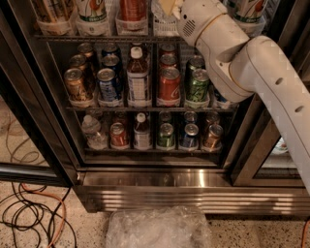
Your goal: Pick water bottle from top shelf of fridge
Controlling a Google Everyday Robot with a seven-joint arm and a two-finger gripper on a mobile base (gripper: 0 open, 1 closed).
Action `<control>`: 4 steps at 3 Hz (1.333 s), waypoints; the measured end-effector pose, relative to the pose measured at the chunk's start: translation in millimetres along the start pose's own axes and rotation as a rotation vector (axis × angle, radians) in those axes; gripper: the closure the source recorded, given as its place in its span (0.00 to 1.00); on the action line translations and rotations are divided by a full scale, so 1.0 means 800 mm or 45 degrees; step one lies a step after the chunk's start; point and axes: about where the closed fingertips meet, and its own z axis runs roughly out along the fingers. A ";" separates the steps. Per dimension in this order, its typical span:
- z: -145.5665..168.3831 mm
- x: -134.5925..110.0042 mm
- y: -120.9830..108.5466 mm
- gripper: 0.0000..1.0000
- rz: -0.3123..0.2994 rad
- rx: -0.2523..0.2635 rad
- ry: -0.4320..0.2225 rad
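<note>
My gripper (167,7) is at the top edge of the view, reaching into the top shelf (97,37) of the fridge (193,186) from the right, on the white arm (261,72). It is over a translucent white tray (164,26), holding a clear ribbed bottle above it. This seems to be the water bottle, but its cap and label are out of view. The other trays on this shelf hold tall bottles and cans, cut off by the frame.
The middle rack holds soda cans and a dark-liquid bottle (138,77). The bottom rack holds cans and a squat clear bottle (91,131). Dark door frames (34,106) flank the opening. Cables (29,213) and crumpled clear plastic (157,227) lie on the floor.
</note>
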 end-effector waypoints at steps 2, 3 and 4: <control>-0.013 -0.006 0.007 1.00 0.006 0.018 0.061; -0.044 -0.015 0.017 1.00 0.022 0.075 0.180; -0.077 -0.020 0.036 1.00 0.065 0.144 0.296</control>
